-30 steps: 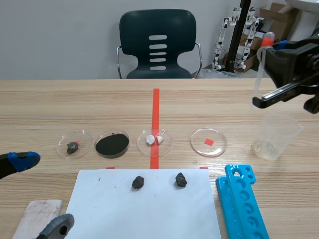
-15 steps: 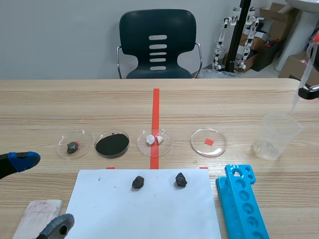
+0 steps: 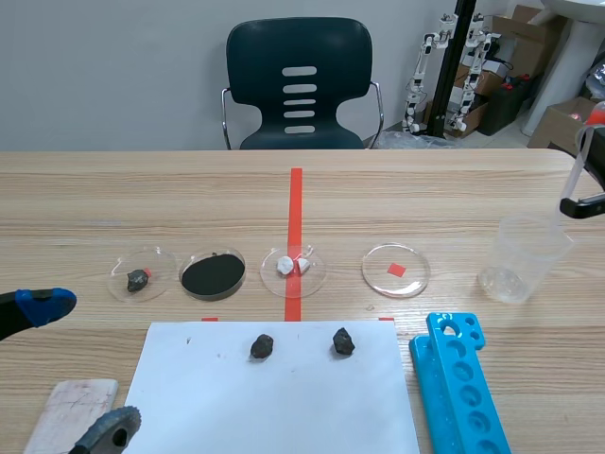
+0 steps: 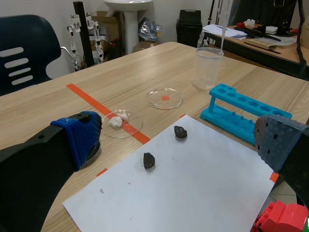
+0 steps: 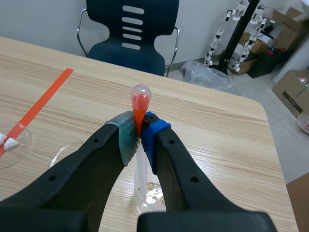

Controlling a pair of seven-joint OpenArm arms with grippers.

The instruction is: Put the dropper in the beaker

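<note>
Right tool: pads pressed onto the dropper, pinching it just under the red-tinted bulb. The dropper is held nearly upright, with the stem pointing down at the beaker.

The scene view puts the stem toward the beaker's right rim rather than over its centre. Cannot tell whether the tip is below the rim yet.

Left tool: fingers spread, holding nothing, raised above the tabletop and well away from the beaker.

Risks, as judged:
- Release while off-centre: the tip could catch the rim, and the dropper would fall outside onto the tabletop.
- The beaker looks like light, clear plastic. A long dropper leaning on its rim, or a nudge from the tool coming down, could tip it toward the blue rack just beside it.
- The pinch is close to the bulb. Extra squeeze could push out any liquid.
</note>
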